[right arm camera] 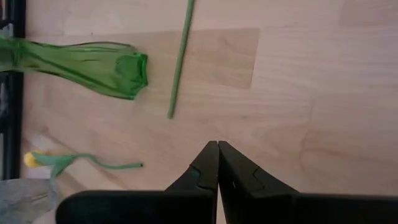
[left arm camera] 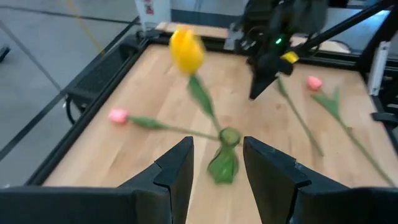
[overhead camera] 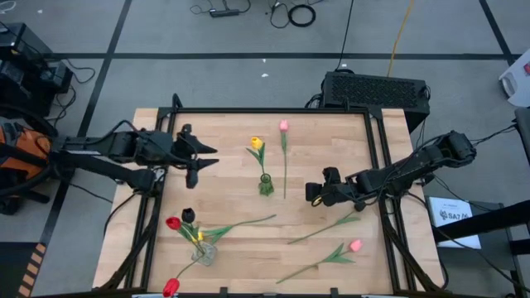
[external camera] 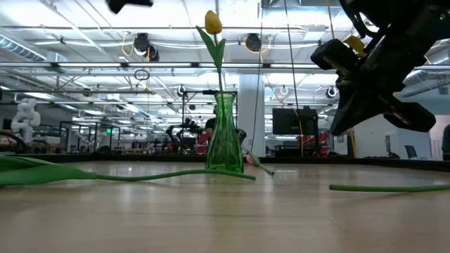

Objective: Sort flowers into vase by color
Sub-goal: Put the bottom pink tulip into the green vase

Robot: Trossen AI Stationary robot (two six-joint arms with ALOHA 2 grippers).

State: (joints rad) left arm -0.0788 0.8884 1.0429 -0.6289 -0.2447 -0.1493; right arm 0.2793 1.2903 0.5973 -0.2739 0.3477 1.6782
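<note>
A green vase (overhead camera: 265, 184) stands mid-table and holds one yellow tulip (overhead camera: 257, 145), upright on its stem (external camera: 212, 22). A clear vase (overhead camera: 204, 253) at the near left holds red (overhead camera: 172, 223) and black (overhead camera: 188, 215) heads. A pink tulip (overhead camera: 283, 126) lies flat to the right of the green vase. Another pink one (overhead camera: 355, 245) and a red one (overhead camera: 171, 287) lie near the front edge. My left gripper (overhead camera: 211, 157) hovers open and empty to the left of the green vase (left arm camera: 224, 163). My right gripper (overhead camera: 311, 192) is shut and empty, above the table to the vase's right (right arm camera: 217, 149).
A loose green stem (overhead camera: 327, 228) lies flat just nearer the front edge than my right gripper. Another long stem (overhead camera: 244, 223), a lying yellow tulip's, trails right from beside the clear vase. A black raised frame (overhead camera: 374, 157) borders the wooden table. That tulip's stem lies between the two vases.
</note>
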